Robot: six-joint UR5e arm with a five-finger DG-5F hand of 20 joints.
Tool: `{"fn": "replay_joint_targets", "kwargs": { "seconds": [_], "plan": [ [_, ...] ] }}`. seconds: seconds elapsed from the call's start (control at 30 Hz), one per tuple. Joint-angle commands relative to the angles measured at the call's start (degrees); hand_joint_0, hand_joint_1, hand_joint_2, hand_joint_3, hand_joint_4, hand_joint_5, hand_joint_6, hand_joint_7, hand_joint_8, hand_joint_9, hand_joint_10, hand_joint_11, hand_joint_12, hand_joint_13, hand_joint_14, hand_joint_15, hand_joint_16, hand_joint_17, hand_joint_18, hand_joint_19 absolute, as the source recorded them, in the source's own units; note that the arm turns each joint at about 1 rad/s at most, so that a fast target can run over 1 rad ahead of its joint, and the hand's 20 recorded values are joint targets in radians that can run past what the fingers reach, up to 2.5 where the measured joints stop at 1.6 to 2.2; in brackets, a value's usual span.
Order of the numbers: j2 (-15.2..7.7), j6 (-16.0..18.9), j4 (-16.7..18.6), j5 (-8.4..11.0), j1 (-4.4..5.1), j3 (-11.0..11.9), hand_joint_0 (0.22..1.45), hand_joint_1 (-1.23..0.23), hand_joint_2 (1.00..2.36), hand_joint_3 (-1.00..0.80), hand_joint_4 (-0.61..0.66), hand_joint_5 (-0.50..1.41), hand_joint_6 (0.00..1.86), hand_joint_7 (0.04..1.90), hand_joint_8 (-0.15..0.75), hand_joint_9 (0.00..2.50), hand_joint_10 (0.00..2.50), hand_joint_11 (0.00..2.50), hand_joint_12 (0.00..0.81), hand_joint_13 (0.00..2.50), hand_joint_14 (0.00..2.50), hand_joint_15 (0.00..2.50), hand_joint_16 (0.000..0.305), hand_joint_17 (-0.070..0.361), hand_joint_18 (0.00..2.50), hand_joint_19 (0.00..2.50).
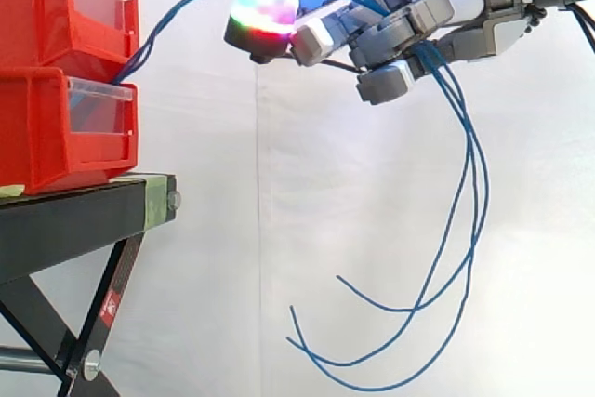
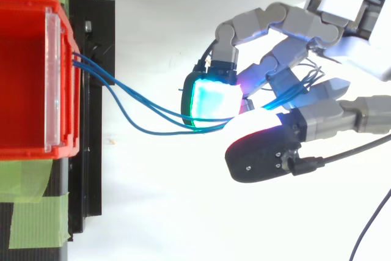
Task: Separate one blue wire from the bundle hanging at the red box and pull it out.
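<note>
Several thin blue wires (image 2: 159, 109) leave the gap between the stacked red bins (image 1: 56, 127) and run right in a shallow arc to my hand (image 1: 400, 34). The hand (image 2: 293, 59) hangs in the air right of the bins, out past their front edge. Its fingers are curled round the bundle, which passes over a cyan-glowing pad (image 2: 214, 99) and under a white-glowing one (image 2: 256, 123). Behind the fingers the wires drop in long loose loops (image 1: 472, 230), and their free ends curl up low in the side view.
The bins stand on a black stand (image 1: 74, 211) with crossed legs. Green tape (image 2: 33, 212) holds the bin to the stand. A white curtain forms the backdrop. The top bin (image 2: 24, 84) is open on top, with a clear front plate.
</note>
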Motion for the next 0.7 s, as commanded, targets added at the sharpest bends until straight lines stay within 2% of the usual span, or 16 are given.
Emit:
{"fn": "replay_joint_targets", "kwargs": {
  "seconds": [0.0, 0.17, 0.23, 0.37, 0.47, 0.67],
  "plan": [
    [0.0, 0.0, 0.6, 0.03, 0.05, 0.0, 0.71, -0.81, 1.02, -0.22, 0.22, -0.22, 0.83, 1.07, 0.335, 0.95, 0.01, 1.36, 0.344, 1.06, 1.79, 1.32, 0.046, 0.103, 1.01, 1.46],
    [0.0, 0.0, 1.1, 0.03, 0.05, 0.0, 0.76, -0.83, 1.03, -0.09, 0.22, -0.23, 0.86, 1.05, 0.318, 0.93, 0.01, 1.38, 0.339, 1.03, 1.86, 1.3, 0.044, 0.1, 0.96, 1.5],
    [0.1, 0.0, 1.1, 0.03, 0.05, 0.0, 0.78, -0.88, 1.03, -0.17, 0.2, -0.25, 0.86, 1.06, 0.305, 0.85, 0.01, 1.39, 0.348, 0.98, 1.9, 1.31, 0.045, 0.102, 0.93, 1.48],
    [0.0, 0.1, 0.9, 0.03, 0.05, 0.0, 0.79, -0.93, 1.01, -0.36, 0.19, -0.26, 0.89, 1.1, 0.287, 0.81, 0.0, 1.77, 0.367, 0.83, 2.31, 1.15, 0.045, 0.102, 0.91, 1.48],
    [0.1, 0.1, 0.9, -0.06, 0.05, 0.0, 0.8, -0.95, 1.01, -0.38, 0.17, -0.27, 0.9, 1.09, 0.282, 0.74, 0.21, 1.66, 0.36, 0.8, 2.37, 1.11, 0.046, 0.103, 0.9, 1.48],
    [0.0, 0.1, 0.9, 0.03, 0.05, 0.0, 0.78, -0.93, 1.01, -0.39, 0.16, -0.27, 0.89, 1.08, 0.291, 0.73, 0.16, 1.66, 0.356, 0.8, 2.39, 1.08, 0.046, 0.103, 0.91, 1.48]
  ]
}}
